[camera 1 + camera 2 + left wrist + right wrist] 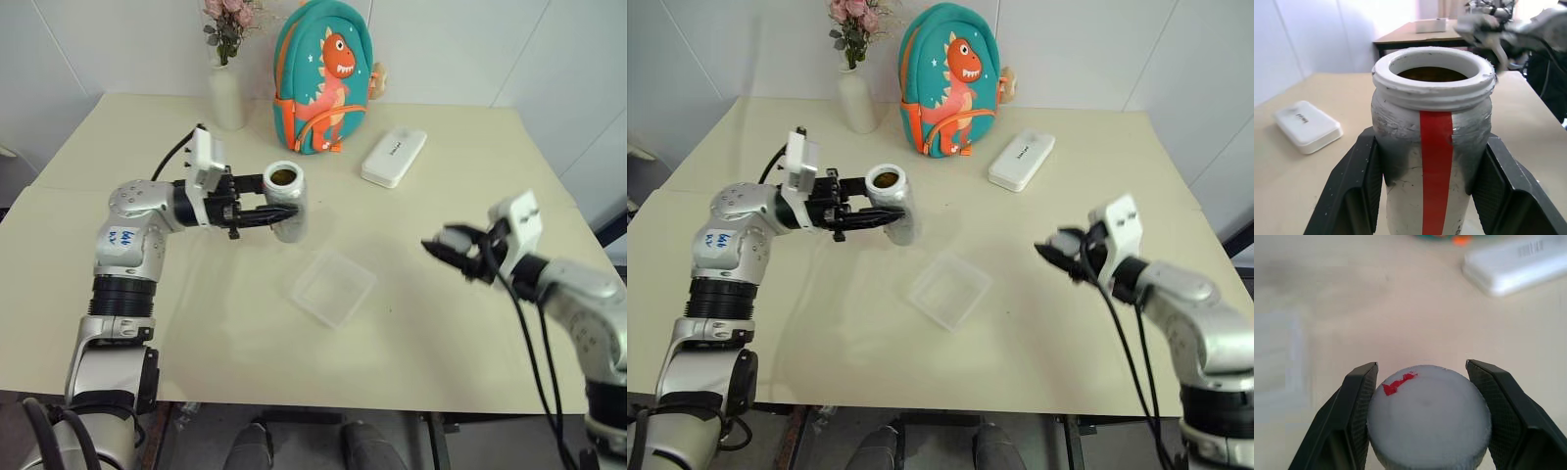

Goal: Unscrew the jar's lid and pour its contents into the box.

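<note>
My left gripper (266,212) is shut on the jar (286,200), a silvery-grey cylinder with a red stripe, held upright above the table at its left middle. The jar's mouth is uncovered and dark brown contents (1431,74) show inside. The lid (1429,416), round and grey with a small red mark, sits between the fingers of my right gripper (443,249), which is shut on it at the right side, above the table. The box (332,287), a clear shallow square tray, lies on the table between the two grippers, below and right of the jar.
A white flower vase (226,93) and a teal dinosaur backpack (321,78) stand at the table's back. A white oblong case (394,156) lies right of the backpack. Bare table surface surrounds the box.
</note>
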`<state>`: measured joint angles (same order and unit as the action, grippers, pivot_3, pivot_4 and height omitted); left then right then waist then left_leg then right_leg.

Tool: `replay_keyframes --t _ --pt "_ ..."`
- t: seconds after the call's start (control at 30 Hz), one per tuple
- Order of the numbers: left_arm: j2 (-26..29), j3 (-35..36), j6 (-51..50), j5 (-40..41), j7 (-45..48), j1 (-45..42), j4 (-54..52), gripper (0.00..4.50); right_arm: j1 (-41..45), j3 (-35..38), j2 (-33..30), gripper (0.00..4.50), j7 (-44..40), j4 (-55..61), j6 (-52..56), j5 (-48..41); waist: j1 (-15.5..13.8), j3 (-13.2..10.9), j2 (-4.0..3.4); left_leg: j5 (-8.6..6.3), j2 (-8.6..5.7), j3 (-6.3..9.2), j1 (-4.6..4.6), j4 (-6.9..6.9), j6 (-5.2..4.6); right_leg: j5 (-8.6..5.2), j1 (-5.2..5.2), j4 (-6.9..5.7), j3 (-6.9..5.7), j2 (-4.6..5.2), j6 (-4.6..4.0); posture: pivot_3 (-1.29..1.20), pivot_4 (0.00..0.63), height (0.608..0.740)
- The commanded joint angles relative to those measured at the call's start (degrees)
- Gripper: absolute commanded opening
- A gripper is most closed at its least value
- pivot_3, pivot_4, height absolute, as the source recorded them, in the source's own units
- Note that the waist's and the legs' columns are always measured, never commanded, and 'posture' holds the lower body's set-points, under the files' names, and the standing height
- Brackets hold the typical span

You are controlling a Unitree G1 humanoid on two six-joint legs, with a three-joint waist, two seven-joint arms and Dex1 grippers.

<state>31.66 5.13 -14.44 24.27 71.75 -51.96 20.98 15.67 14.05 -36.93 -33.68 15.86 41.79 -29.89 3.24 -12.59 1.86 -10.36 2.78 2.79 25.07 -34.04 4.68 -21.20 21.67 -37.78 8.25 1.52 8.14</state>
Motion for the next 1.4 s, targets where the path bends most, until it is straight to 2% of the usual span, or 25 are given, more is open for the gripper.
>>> replay_keyframes --t 0.03,0.17,0.33,0.4,0.53,0.67,0.9,1.03,1.23,1.4 --pt "1.0 1.7 -0.8 1.4 -0.1 -0.4 0.6 2.07 -2.5 2.0 2.7 2.57 2.8 -0.5 -5.9 2.5 0.0 0.0 0.0 0.01 0.0 0.0 -0.02 -0.01 -0.01 0.02 -0.01 -0.01 0.0 0.0 0.02 0.0 0.15 0.74" --pt "2.4 1.4 0.8 -0.3 1.0 -0.5 4.5 2.07 -6.5 2.1 7.2 2.57 4.6 -3.5 -9.6 3.4 0.0 0.0 0.01 0.06 -0.01 0.0 -0.14 0.0 -0.03 0.05 -0.1 -0.04 0.01 -0.02 0.04 0.0 0.15 0.74" --pt "2.2 1.0 1.8 -0.3 1.0 -1.3 5.7 2.07 -7.9 2.3 9.8 2.57 5.3 -4.6 -12.1 3.3 0.0 0.0 0.01 0.06 -0.02 0.0 -0.08 0.02 -0.03 0.05 -0.09 -0.01 0.02 0.0 0.04 0.0 0.15 0.74" --pt "2.2 0.7 2.3 -0.5 1.2 -1.6 6.3 2.07 -8.5 2.5 10.2 3.3 4.9 -4.6 -12.6 3.0 0.0 0.0 0.01 0.06 -0.01 0.02 -0.1 0.04 -0.02 0.05 -0.09 -0.02 0.0 -0.01 0.04 0.0 0.15 0.74" --pt "2.0 0.4 3.2 -0.9 1.5 -2.2 7.4 2.07 -9.6 2.0 9.7 4.45 3.8 -4.1 -15.1 4.0 -0.1 0.0 0.01 0.07 -0.01 0.01 -0.1 0.04 -0.02 0.05 -0.09 -0.02 0.0 -0.01 0.04 0.0 0.15 0.74" --pt "1.7 -0.2 4.6 -1.7 2.1 -3.5 9.0 2.07 -11.3 2.8 7.0 4.45 -1.5 -1.8 -20.4 3.5 -0.2 0.0 0.01 0.07 -0.02 0.01 -0.09 0.03 -0.02 0.05 -0.09 -0.02 0.0 -0.01 0.04 0.0 0.15 0.74" --pt "0.8 -2.2 12.1 -5.3 3.5 -6.1 13.8 2.07 -13.0 7.5 -0.1 4.45 -13.8 2.4 -22.5 -4.3 -0.1 0.0 0.01 0.06 -0.03 0.01 -0.1 0.05 -0.02 0.05 -0.12 0.01 0.0 -0.02 0.06 0.0 0.15 0.74" --pt "-1.8 -4.8 26.5 -10.9 3.0 -10.6 22.5 2.07 -18.0 10.4 -7.2 4.45 -30.5 5.7 -21.1 -13.6 -0.7 0.0 -0.01 0.07 -0.05 0.02 -0.1 0.03 -0.02 0.05 -0.16 0.04 -0.01 -0.03 0.06 0.0 0.15 0.74" --pt "-5.9 -9.2 52.3 -20.2 0.5 -17.5 35.4 2.07 -22.2 15.7 -11.2 4.45 -35.7 6.3 -17.9 -19.6 -1.6 0.0 0.03 0.05 -0.08 0.01 0.01 -0.1 -0.05 0.16 -0.21 0.27 0.05 -0.02 0.24 0.0 0.15 0.74" --pt "-8.6 -11.6 67.6 -25.1 -2.5 -21.8 41.1 2.07 -27.3 18.9 -11.2 4.45 -38.1 10.0 -16.0 -23.3 -1.6 0.0 0.03 0.04 -0.08 0.01 0.05 -0.07 -0.07 0.16 -0.2 0.31 0.07 -0.03 0.24 0.0 0.15 0.74"
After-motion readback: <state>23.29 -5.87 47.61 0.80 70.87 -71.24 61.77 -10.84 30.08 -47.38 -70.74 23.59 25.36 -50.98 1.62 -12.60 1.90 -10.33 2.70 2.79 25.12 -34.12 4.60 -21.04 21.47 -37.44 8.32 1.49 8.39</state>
